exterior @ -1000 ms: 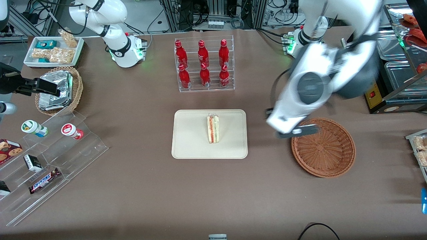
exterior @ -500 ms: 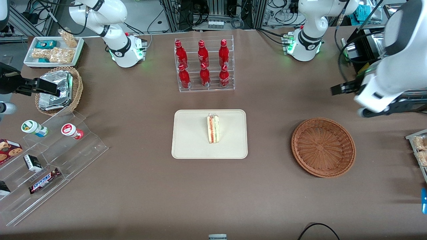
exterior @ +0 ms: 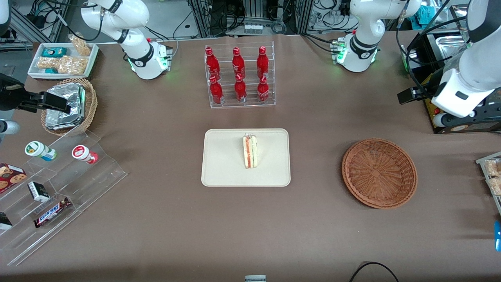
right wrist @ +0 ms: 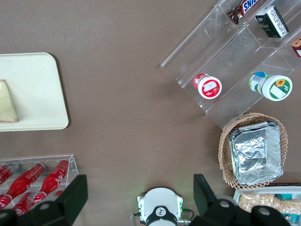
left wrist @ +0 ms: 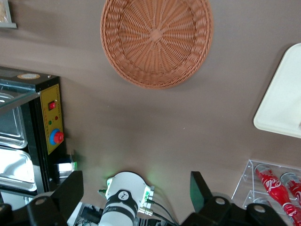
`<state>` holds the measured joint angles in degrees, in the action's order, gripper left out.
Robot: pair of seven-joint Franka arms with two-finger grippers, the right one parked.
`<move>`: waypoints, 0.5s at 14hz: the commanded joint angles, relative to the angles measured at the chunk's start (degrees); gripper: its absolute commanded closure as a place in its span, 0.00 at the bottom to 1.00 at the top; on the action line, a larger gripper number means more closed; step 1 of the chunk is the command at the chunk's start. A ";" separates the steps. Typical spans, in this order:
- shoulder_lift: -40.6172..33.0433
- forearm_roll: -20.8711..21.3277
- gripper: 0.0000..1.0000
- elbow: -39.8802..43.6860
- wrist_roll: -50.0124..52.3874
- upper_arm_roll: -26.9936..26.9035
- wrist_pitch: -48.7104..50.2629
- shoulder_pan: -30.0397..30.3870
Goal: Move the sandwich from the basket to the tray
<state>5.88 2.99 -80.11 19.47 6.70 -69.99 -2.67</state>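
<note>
Nearest the front camera among the task's things, the basket [exterior: 379, 172] sits on the surface toward the working arm's end, and nothing lies in it; its woven bottom shows bare in the left wrist view too [left wrist: 156, 40]. Level with it, at the middle of the surface, the tray [exterior: 223, 164] lies flat, and the sandwich [exterior: 249, 151] stands on edge on it, a little toward the edge that faces the basket, well inside the low rim. Judged from that, the placing itself looks done and little is left to spoil.

What remains is mostly the sandwich's own balance: a thin wedge standing on its narrow side could tip flat if the surface is jolted, though it would probably land on the tray all the same.

Farther off, the rack of red bottles [exterior: 239, 76] stands apart from the tray's far edge. The gripper [exterior: 411, 95] hangs high past the working arm's end of the surface, farther from the camera than the basket; its fingers [left wrist: 68, 194] are spread wide with nothing between them. A low pass back toward the middle could clip the basket or the bottles; that seems the only real hazard.
</note>
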 commanded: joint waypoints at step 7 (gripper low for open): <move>-1.75 -1.84 0.00 1.09 1.44 -0.10 -2.25 0.82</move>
<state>4.83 2.56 -78.90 20.19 6.41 -71.69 -2.52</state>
